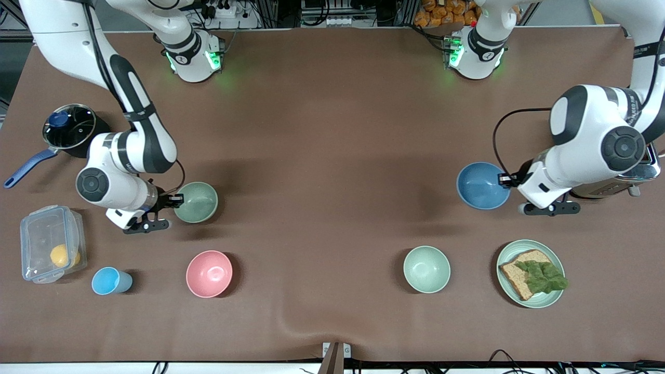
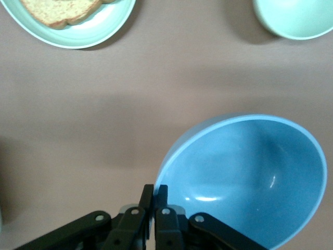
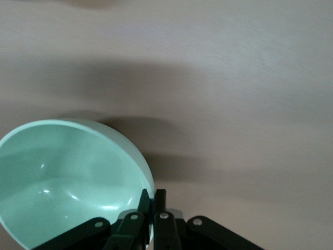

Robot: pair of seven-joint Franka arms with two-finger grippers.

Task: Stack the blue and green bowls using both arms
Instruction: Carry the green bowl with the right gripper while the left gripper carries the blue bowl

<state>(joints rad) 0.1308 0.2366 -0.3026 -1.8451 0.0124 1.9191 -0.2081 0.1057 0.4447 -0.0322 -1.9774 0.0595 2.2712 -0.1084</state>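
Note:
The blue bowl (image 1: 482,185) is toward the left arm's end of the table. My left gripper (image 1: 503,180) is shut on its rim, one finger inside and one outside, as the left wrist view shows: gripper (image 2: 155,195), bowl (image 2: 250,177). The bowl hangs tilted, well above the table. The sage-green bowl (image 1: 196,202) is toward the right arm's end. My right gripper (image 1: 176,199) is shut on its rim, as the right wrist view shows: gripper (image 3: 152,200), bowl (image 3: 67,177). Its shadow lies apart from it, so it seems slightly lifted.
Nearer the camera stand a pale mint bowl (image 1: 426,269), a green plate (image 1: 519,246) with bread and lettuce, a pink bowl (image 1: 209,274), a blue cup (image 1: 110,281) and a plastic box (image 1: 52,250). A lidded pot (image 1: 69,127) and a toaster (image 1: 641,174) sit at the table's ends.

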